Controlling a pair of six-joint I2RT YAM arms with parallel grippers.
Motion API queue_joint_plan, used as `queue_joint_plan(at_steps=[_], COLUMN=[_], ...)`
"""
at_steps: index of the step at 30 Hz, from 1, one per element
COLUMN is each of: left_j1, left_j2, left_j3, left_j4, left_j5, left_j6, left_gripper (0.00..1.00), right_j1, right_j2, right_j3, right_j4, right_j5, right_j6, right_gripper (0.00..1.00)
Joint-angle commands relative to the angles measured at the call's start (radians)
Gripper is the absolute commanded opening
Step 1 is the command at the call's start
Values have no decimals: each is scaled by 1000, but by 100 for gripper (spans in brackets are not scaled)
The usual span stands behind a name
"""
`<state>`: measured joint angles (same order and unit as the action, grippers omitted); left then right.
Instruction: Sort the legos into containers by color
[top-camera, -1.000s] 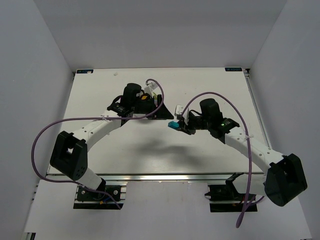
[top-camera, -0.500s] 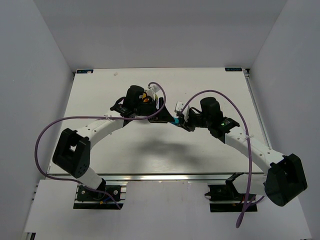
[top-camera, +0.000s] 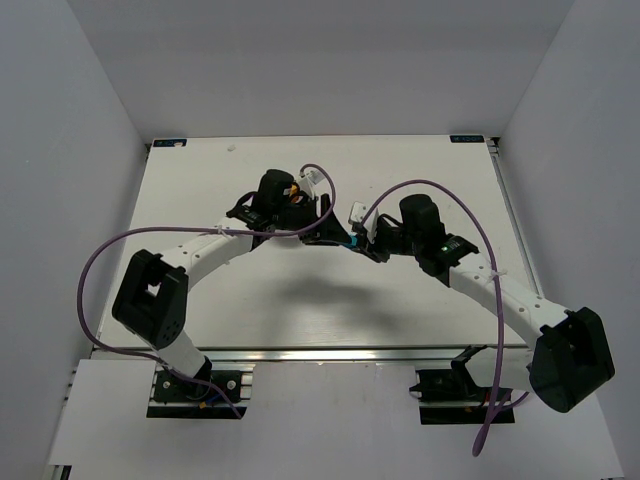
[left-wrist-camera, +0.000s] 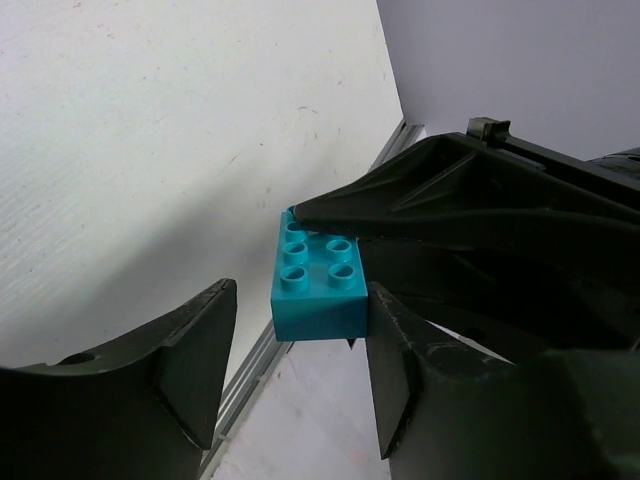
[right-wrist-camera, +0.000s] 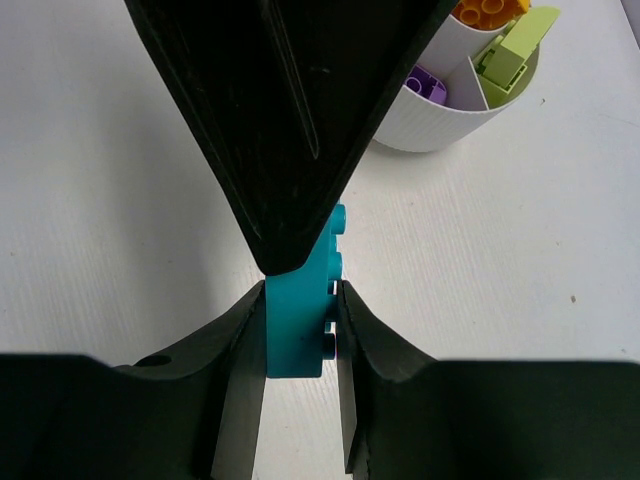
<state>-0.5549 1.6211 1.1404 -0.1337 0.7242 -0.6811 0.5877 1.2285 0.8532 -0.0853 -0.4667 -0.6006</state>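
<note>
My right gripper is shut on a cyan brick and holds it above the table; the brick also shows in the top view. My left gripper is open, and its jaws stand either side of the same cyan brick. Its right finger is against the brick and its left finger is well apart. The two grippers meet mid-table, left and right. The white divided dish holds orange, lime green and purple bricks in separate wedges.
In the top view the dish lies mostly hidden under the left wrist. Purple cables loop over both arms. The table's rail edge runs below the left gripper.
The right gripper held the cyan brick almost still beside the left gripper. The left gripper moved only slightly and now brackets the brick.
</note>
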Motion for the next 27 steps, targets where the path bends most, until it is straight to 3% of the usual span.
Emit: queue_joint_plan(at_steps=[1, 5, 8, 9, 10, 11, 14, 15, 16, 17, 18, 21, 23, 26, 27], left_j1=[-2, -2, -2, -2, -2, -2, -2, -2, 12, 12, 22, 32, 43, 66, 79], left_j2=[5, 13, 14, 14, 14, 14, 10, 3, -3, -12, -24, -35, -38, -46, -46], left_j3=[36, 38, 38, 36, 36, 35, 33, 36, 44, 54, 109, 244, 298, 376, 406], left_j4=[14, 19, 23, 25, 26, 28, 31, 25, 11, -60, -122, -317, -386, -432, -444], left_j5=[-14, -6, -2, 0, 4, 6, 4, -3, -15, -87, -153, -438, -529, -681, -775], left_j6=[-9, -11, -11, -12, -12, -12, -9, -5, 21, 47, 90, 230, 273, 285, 281], left_gripper=[62, 48, 24, 18, 5, 0, 0, 0, 0, 0, 0, 0, 0, 0, 0], right_j1=[14, 15, 15, 14, 15, 14, 14, 12, 11, 9, 3, -6, -18, -49, -64], right_j2=[-7, -7, -7, -11, -12, -15, -20, -21, -21, -21, -21, -26, -47, -75, -81], right_j3=[24, 23, 20, 18, 11, 7, -3, -5, -6, -9, -9, -25, -52, -75, -80], right_j4=[50, 53, 53, 55, 59, 64, 73, 73, 75, 105, 108, 97, 117, 144, 151], right_j5=[-21, -16, -15, -12, -10, -6, 6, 28, 39, 52, 87, 137, 143, 157, 175], right_j6=[13, 18, 24, 24, 27, 30, 39, 57, 68, 84, 108, 131, 142, 192, 206], right_gripper=[0, 0, 0, 11, 15, 18, 38, 63, 79, 89, 89, 89, 85, 14, 0])
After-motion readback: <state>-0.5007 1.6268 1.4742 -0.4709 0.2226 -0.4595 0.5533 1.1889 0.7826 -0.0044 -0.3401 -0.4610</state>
